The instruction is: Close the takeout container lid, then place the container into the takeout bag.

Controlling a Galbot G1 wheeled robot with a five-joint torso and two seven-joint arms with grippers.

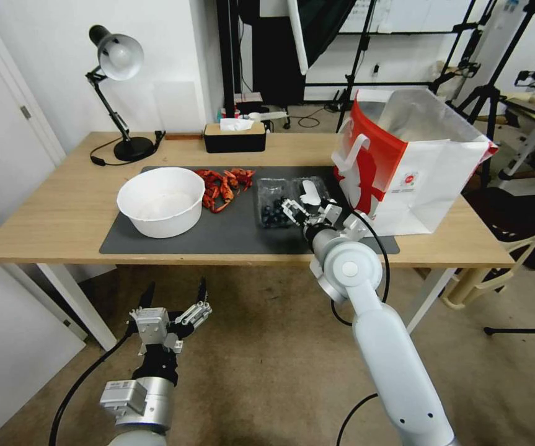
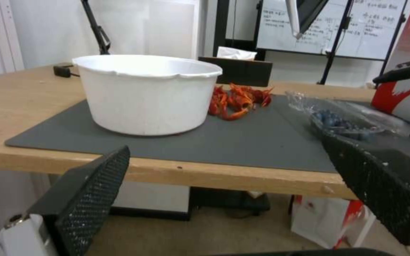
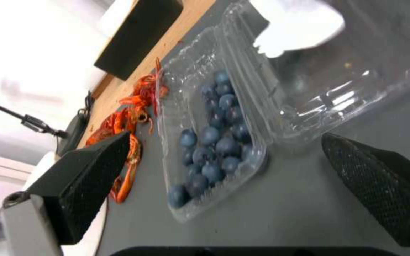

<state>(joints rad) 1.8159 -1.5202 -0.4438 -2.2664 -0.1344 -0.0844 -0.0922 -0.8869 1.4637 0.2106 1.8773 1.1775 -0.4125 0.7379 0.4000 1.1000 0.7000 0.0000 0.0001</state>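
Two tools apart | right tool (image 1: 292, 209) by open takeout container (image 1: 274, 201) | left tool (image 1: 174, 297) below table (image 1: 50, 217)

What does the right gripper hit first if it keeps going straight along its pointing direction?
Most likely the takeout container. The right gripper is open, fingers straddling the blueberry-filled base's near end, with the open lid lying flat beside it. Depth is unclear; tilted lower, it could meet the grey mat first.
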